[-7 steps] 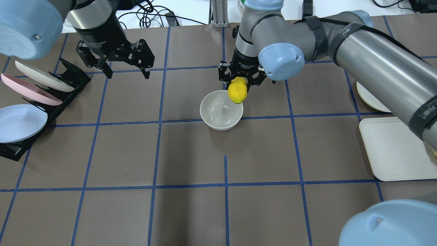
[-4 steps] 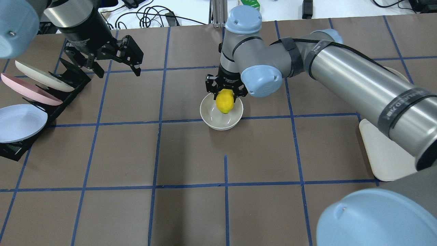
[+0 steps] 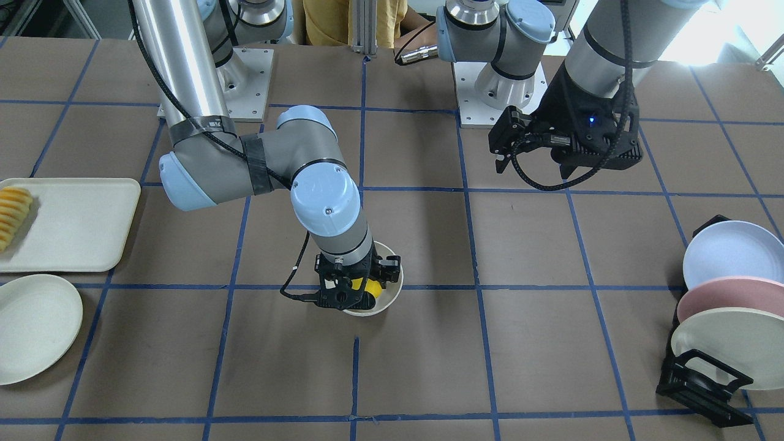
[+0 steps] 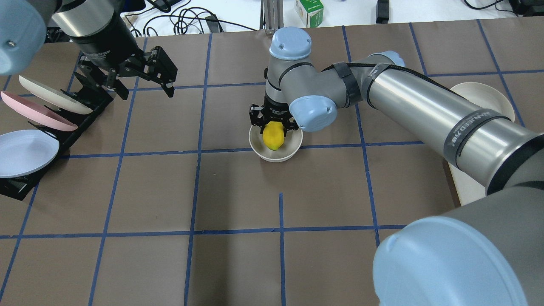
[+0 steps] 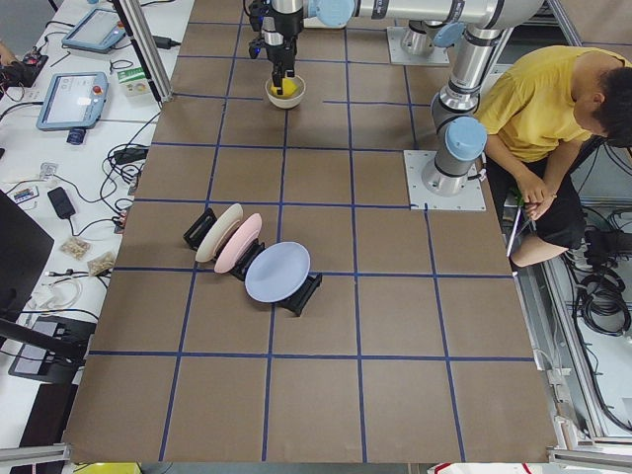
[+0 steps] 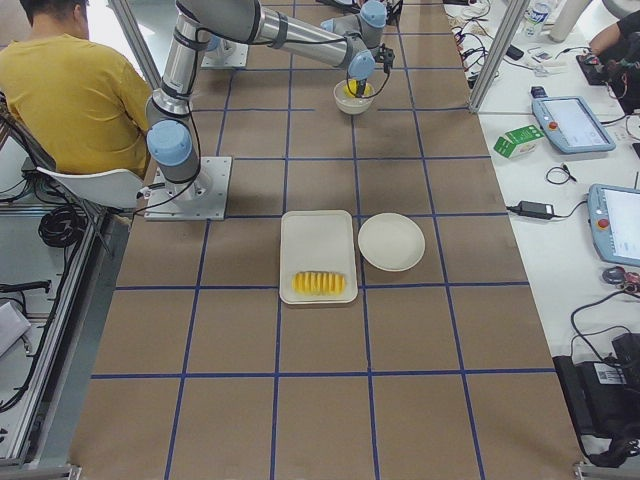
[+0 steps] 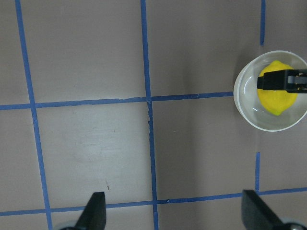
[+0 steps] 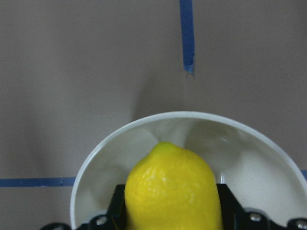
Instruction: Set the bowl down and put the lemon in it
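Observation:
The off-white bowl stands on the brown mat near the table's middle. My right gripper is shut on the yellow lemon and holds it low inside the bowl's mouth. In the right wrist view the lemon sits between the fingers with the bowl's rim around it. The front-facing view shows the bowl, the lemon and my right gripper. My left gripper is open and empty, high above the mat at the back left. Its wrist view sees the bowl and lemon.
A black rack with coloured plates stands at the left edge. A cream tray with a ridged bread roll and a flat cream plate lie on my right side. An operator sits beside the bases.
My right gripper has carried the lemon left and down, from beside the bowl's rim to inside its mouth. My left gripper has barely moved.

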`<state>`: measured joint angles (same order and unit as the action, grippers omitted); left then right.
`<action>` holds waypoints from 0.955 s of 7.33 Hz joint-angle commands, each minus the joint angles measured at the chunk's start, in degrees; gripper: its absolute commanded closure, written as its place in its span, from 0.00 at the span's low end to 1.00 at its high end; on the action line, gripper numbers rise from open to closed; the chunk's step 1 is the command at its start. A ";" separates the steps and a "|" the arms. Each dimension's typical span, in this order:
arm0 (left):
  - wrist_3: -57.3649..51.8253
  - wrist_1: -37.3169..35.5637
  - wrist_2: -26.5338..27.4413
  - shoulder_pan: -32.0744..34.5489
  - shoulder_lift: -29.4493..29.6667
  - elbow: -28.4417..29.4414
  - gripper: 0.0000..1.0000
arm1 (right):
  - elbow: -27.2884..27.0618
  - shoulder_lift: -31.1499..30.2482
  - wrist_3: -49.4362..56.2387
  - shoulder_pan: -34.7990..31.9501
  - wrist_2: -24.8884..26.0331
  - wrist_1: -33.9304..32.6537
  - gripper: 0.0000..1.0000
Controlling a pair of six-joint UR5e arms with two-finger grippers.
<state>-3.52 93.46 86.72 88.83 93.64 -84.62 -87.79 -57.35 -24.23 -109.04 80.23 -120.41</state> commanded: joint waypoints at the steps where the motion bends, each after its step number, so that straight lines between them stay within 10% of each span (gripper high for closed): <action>1: 0.00 0.06 0.03 0.03 -0.04 -0.02 0.00 | -0.01 1.18 0.41 -0.03 0.71 0.08 0.70; 2: 0.00 0.06 0.03 0.03 -0.04 -0.02 0.00 | -0.01 0.92 0.50 -0.03 0.80 0.61 0.27; 4: 0.00 0.41 -0.06 -0.06 -0.04 -0.11 0.00 | -0.01 -1.53 0.50 -0.03 0.89 2.53 0.00; 7: 0.00 0.41 -0.06 0.03 -0.04 -0.11 0.00 | 1.74 -8.80 0.85 2.24 6.21 12.18 0.00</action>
<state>-3.52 93.80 86.66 88.79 93.60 -84.72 -86.98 -62.42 -23.64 -108.10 82.97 -112.73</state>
